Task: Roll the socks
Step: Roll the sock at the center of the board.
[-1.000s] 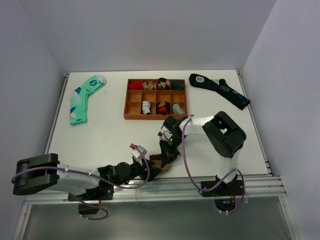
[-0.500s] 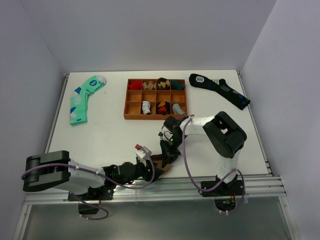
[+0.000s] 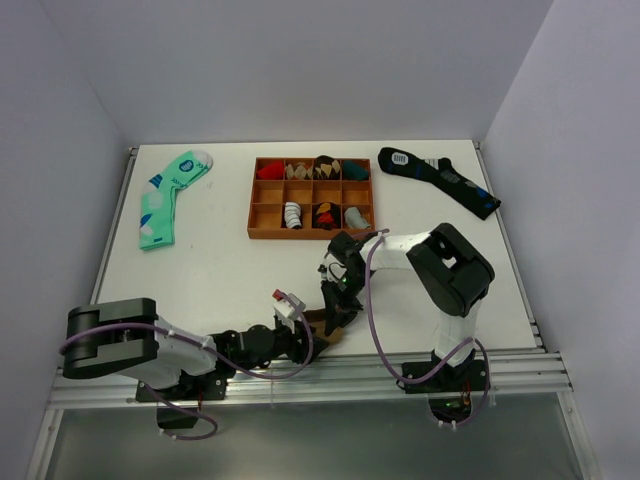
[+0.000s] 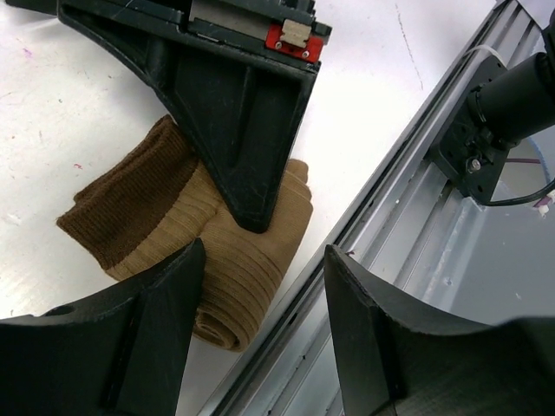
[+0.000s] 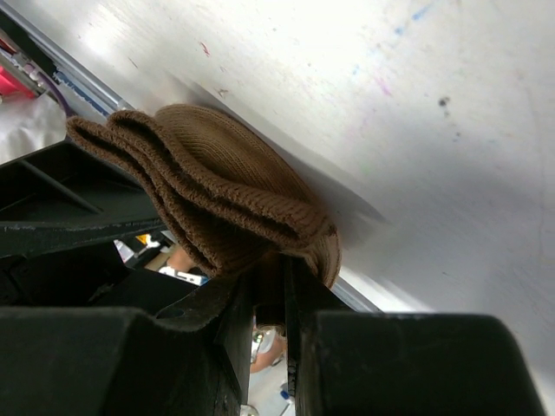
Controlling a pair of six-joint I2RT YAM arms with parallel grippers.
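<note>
The tan-brown socks (image 4: 238,260) lie partly rolled by the table's near edge, with the darker ribbed cuff (image 4: 126,208) to the left. In the top view the socks (image 3: 313,321) sit between both grippers. My right gripper (image 3: 335,312) points down and is shut on the socks' cuff (image 5: 225,186); its fingertips (image 4: 251,204) press into the roll. My left gripper (image 4: 264,299) is open, one finger (image 4: 160,325) over the roll's end and the other (image 4: 377,325) over the metal rail. It lies low at the near edge (image 3: 303,340).
A metal rail (image 4: 390,199) runs along the table's near edge right beside the roll. A wooden compartment tray (image 3: 250,215) with rolled socks stands at the back middle. A mint-green dotted sock (image 3: 165,195) lies back left, a dark navy sock (image 3: 440,178) back right.
My left arm has shifted a little to the right along the near edge, its open gripper staying by the socks. The right gripper has stayed put on the cuff.
</note>
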